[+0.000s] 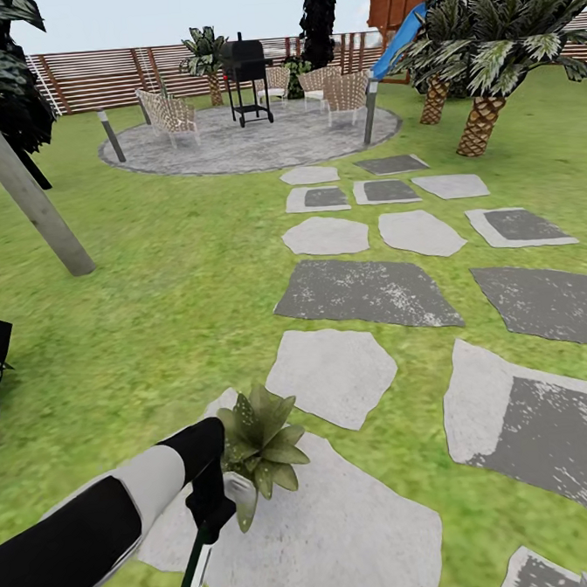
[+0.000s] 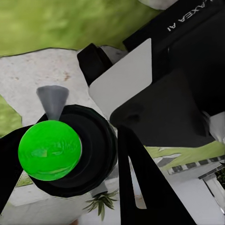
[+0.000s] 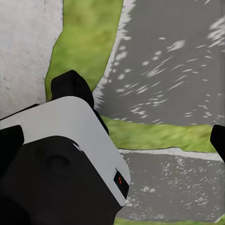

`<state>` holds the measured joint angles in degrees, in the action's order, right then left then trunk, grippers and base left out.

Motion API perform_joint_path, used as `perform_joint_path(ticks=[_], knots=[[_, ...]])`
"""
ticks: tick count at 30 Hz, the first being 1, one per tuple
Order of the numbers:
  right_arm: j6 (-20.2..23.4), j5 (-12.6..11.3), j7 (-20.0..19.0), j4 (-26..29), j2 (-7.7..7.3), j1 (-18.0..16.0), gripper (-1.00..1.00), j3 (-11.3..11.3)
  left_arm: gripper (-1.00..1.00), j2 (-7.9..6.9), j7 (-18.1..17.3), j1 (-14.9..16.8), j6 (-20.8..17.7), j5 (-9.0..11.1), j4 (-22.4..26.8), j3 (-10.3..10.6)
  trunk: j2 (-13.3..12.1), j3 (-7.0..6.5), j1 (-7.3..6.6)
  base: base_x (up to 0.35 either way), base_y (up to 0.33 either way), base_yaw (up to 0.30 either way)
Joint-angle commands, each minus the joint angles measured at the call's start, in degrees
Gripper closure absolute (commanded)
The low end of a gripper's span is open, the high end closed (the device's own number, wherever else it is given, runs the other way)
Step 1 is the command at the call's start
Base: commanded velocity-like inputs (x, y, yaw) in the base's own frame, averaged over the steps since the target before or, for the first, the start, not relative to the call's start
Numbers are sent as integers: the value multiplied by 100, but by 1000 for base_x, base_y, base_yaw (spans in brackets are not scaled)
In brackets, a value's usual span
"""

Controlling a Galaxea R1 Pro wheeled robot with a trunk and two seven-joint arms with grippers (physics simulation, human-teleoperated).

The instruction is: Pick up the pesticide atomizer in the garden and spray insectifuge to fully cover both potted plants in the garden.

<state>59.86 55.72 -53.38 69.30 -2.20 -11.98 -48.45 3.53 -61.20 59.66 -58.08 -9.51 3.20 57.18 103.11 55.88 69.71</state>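
Note:
A potted plant (image 1: 260, 446), a low rosette of pointed olive-green leaves, stands on a pale stepping stone (image 1: 345, 526) near the front of the lawn. My left gripper (image 1: 209, 508) hangs right beside it, on its left, shut on the pesticide atomizer (image 1: 195, 570). The dark green bottle with its white label points down toward the stone. In the left wrist view the atomizer (image 2: 49, 150) is seen end-on as a bright green disc with a grey nozzle, and a small leafy plant (image 2: 101, 202) lies beyond it. My right gripper (image 3: 112, 140) is open over grey stones and grass.
Grey stepping stones (image 1: 368, 293) run ahead toward a round paved patio (image 1: 231, 149) with wicker chairs and a black grill (image 1: 247, 73). A leaning tree trunk (image 1: 33, 207) stands at the left, palms (image 1: 482, 114) at the right, a slatted fence (image 1: 94, 75) behind.

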Motion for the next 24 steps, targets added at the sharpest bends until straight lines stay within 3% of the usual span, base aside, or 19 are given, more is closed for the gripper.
perform_joint_path(ticks=[1,7,16,24], knots=[[14,54,-59,5,0,-5,-100,-7,100,-1,-49,41,-29,-59,6,-20,2,5,0,0,0,0],[14,56,-59,5,1,-5,-100,-7,100,-17,-53,236,-28,-68,-3,-14,2,5,0,0,0,0],[14,54,-59,5,2,-6,-100,-7,100,-22,-50,209,-28,-41,12,-22,2,5,0,0,0,0],[14,53,-59,5,0,-5,-100,-7,100,-31,-49,-477,-28,-7,22,-55,2,5,0,0,0,0]])
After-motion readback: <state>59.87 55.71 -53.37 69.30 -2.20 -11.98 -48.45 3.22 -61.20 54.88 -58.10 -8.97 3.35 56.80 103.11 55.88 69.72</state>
